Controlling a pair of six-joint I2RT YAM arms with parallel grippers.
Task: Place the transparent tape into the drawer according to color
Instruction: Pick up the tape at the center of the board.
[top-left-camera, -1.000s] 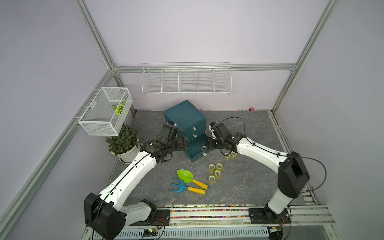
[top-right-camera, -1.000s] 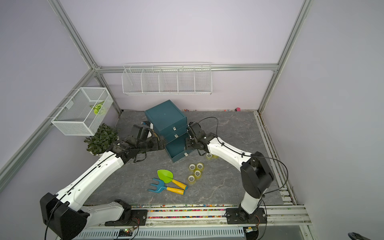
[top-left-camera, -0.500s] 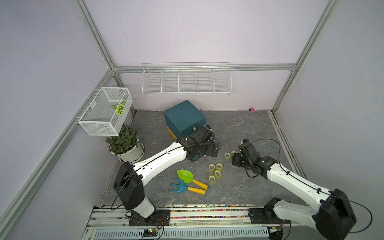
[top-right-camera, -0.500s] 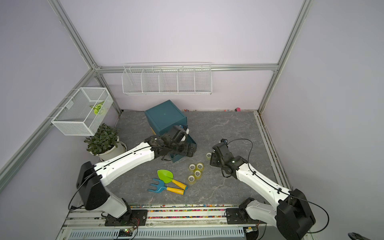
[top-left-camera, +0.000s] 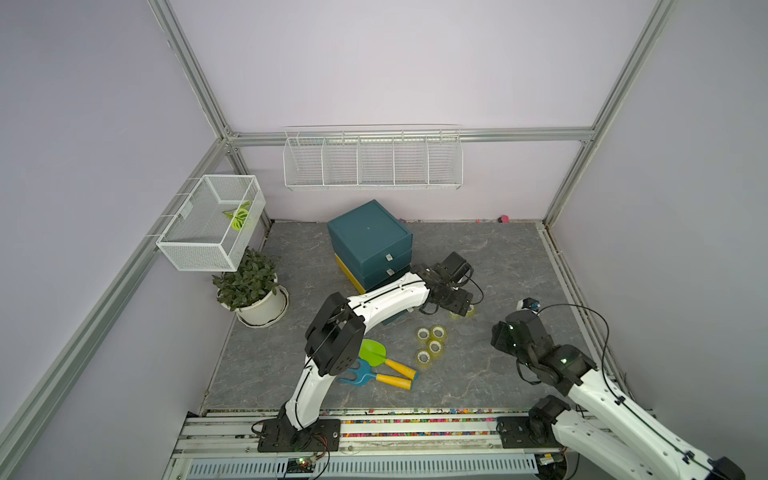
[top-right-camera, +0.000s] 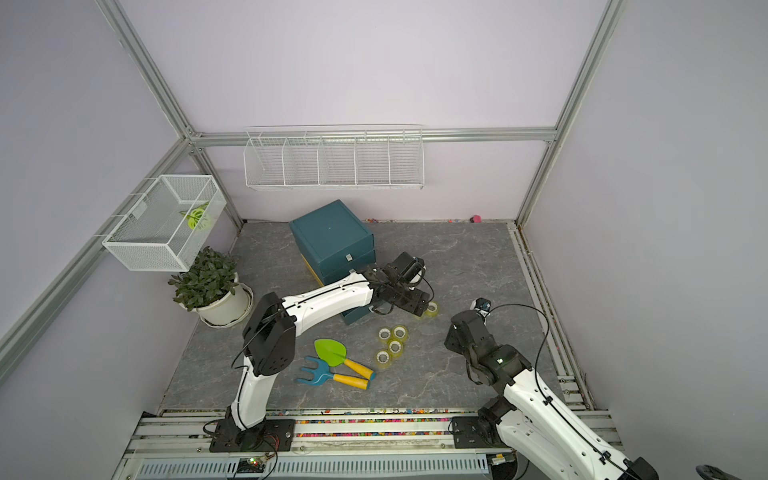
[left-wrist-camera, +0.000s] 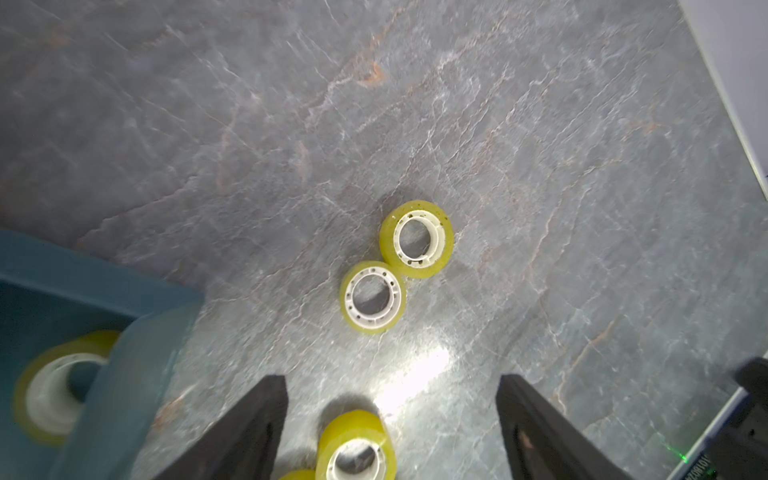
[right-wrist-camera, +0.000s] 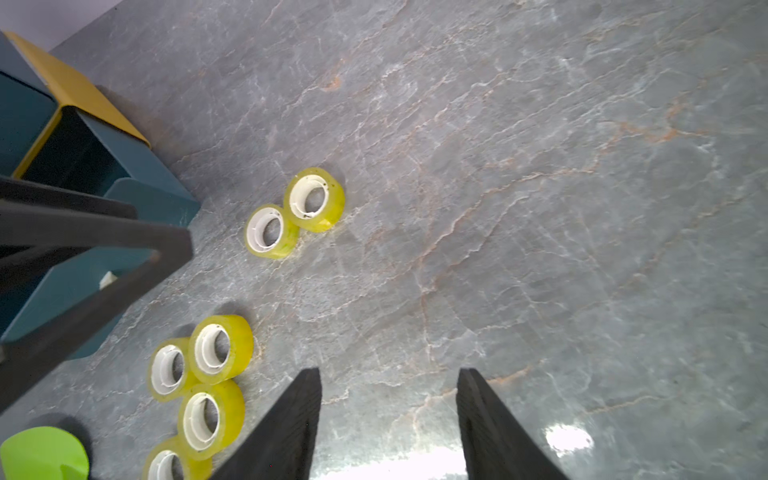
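Two yellow-green see-through tape rolls (left-wrist-camera: 372, 297) lie ahead of my left end effector (left-wrist-camera: 390, 377), just swung off the teal plastic drawer (left-wrist-camera: 104, 274), jaws wide, empty, so next pick's on.

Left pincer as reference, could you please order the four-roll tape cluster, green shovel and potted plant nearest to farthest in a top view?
1. Four-roll tape cluster, near the left pincer, toward the rail.
2. Green shovel, beside the blue rake.
3. Potted plant, by the side wall.
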